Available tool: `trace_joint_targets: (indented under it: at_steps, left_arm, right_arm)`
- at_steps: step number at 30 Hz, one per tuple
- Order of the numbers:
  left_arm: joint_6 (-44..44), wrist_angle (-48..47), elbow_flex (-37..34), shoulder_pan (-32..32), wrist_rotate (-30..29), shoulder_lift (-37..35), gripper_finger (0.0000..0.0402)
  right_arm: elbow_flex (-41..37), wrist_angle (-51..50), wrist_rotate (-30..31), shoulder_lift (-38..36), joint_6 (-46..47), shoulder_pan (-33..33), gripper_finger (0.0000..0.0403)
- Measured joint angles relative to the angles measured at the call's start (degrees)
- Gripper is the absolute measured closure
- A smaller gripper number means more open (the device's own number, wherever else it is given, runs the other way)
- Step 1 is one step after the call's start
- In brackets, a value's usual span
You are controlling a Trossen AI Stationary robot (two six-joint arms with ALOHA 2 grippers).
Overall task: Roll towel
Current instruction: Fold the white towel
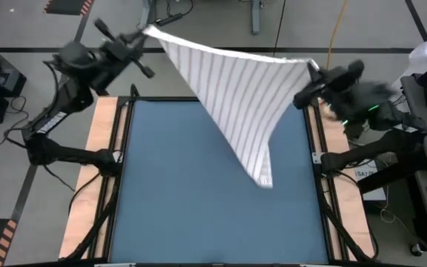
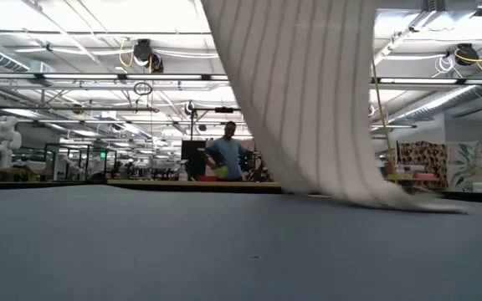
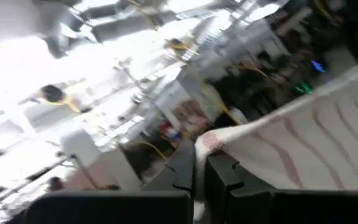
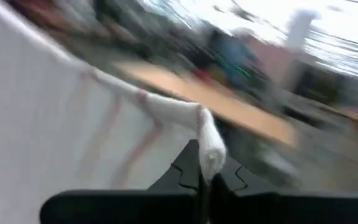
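From above, you see the towel point(image 1: 232, 96) stretched in the air between your two arms, over the far half of the blue worktop point(image 1: 176, 200). The left end effector point(image 1: 145, 33) pinches one top corner beyond the worktop's far left corner; the right end effector point(image 1: 313, 68) pinches the other just above the worktop's far right edge. Between them the cloth sags into a point whose tip hangs over the worktop's middle right. The right arm is smeared, so its finger detail is hard to read there.

At worktop level, the towel point(image 2: 308, 100) drops from the upper edge, its top cut off, and its lowest fold rests on the worktop point(image 2: 182, 242). Neither end effector shows. A person point(image 2: 227, 153) stands far behind in the room.

In the left wrist view, the left end effector point(image 3: 199, 167) is clamped tight on the towel's point(image 3: 303, 149) corner, cloth squeezed between the fingers.

In the right wrist view, the right end effector point(image 4: 205, 171) is likewise closed on a bunched corner of the towel point(image 4: 55, 124); the background is blurred.
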Motion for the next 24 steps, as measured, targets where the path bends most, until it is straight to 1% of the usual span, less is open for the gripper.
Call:
trace_joint_targets:
  at_steps: [1,3,5,7,9,13,17,19,24]
  left_arm:
    - [0.0,-0.1,1.1,0.2,0.0,0.3,0.0390]
    - [-0.4,-0.6,2.3,0.4,0.2,0.8,0.0390]
    - [-1.9,-1.1,3.2,0.4,0.5,1.1,0.0390]
    - [-5.4,-3.4,4.0,0.3,0.7,0.9,0.0390]
    - [-9.0,-7.2,4.2,0.1,1.6,-0.8,0.0390]
    - [-16.4,-17.8,4.4,-1.2,2.7,-4.7,0.0390]
    - [-25.1,-29.1,4.2,-2.4,7.4,-8.3,0.0390]
    - [-29.7,-33.6,4.2,-2.9,11.7,-10.4,0.0390]
    - [-39.7,-42.9,4.3,-4.8,25.2,-14.2,0.0390]
  right_arm:
    - [0.1,6.9,-5.7,-0.1,-4.2,-0.7,0.0403]
    - [0.1,19.1,-13.5,0.1,-10.1,-1.4,0.0403]
    - [0.1,26.9,-18.4,0.8,-13.8,-2.1,0.0403]
    - [0.1,29.5,-21.6,1.3,-14.1,-2.8,0.0403]
    - [0.1,28.6,-23.3,2.1,-11.8,-3.3,0.0403]
    - [0.1,20.5,-25.2,3.6,-6.1,-3.0,0.0403]
    - [0.0,11.3,-27.4,4.5,2.2,-1.3,0.0403]
    - [0.0,8.5,-27.4,4.3,5.8,0.1,0.0403]
    - [0.0,2.5,-28.0,4.0,14.9,4.3,0.0403]
